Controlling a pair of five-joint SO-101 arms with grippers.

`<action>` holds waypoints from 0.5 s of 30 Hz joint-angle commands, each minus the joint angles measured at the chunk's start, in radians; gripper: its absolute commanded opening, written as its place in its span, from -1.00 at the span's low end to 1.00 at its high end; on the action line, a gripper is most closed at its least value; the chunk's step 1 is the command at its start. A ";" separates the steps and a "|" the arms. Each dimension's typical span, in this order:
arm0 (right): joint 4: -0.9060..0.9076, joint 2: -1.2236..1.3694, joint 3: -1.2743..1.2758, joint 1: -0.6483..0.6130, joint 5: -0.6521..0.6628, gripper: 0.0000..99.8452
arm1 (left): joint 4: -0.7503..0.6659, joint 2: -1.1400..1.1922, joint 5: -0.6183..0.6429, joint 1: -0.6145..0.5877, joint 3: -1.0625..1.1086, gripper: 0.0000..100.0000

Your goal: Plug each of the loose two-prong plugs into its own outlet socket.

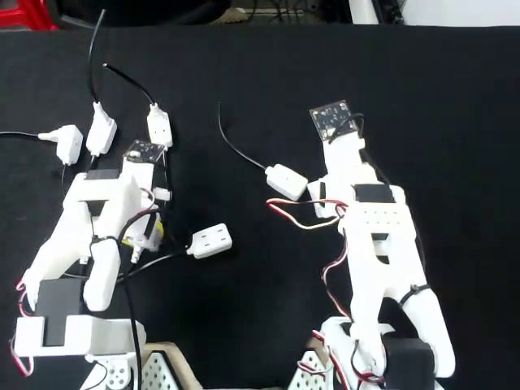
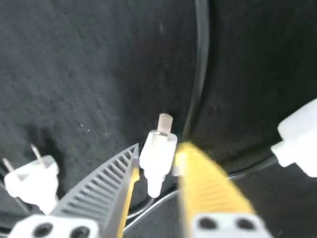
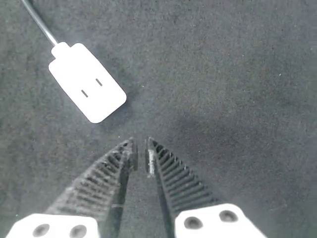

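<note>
L gripper: grey and yellow fingers clamped on a small white plug, its metal prong pointing away from the wrist, over the black worktop. A second plug w/ two prongs lies near, and a black cable runs beside. R gripper: fingers almost together, only a thin gap, nothing between them, low over the worktop near a white socket w/ two slots. In the high view a socket block lies between the arms, closer to the L arm.
</note>
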 commanded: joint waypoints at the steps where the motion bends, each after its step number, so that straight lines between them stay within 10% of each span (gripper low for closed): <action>1: -0.020 0.004 -0.018 0.017 0.008 -0.93 | -0.002 -0.011 0.014 0.012 -0.045 -0.89; 15: -0.020 0.004 -0.019 0.018 0.008 -0.93 | 0.394 -0.198 -0.002 0.081 -0.389 -0.94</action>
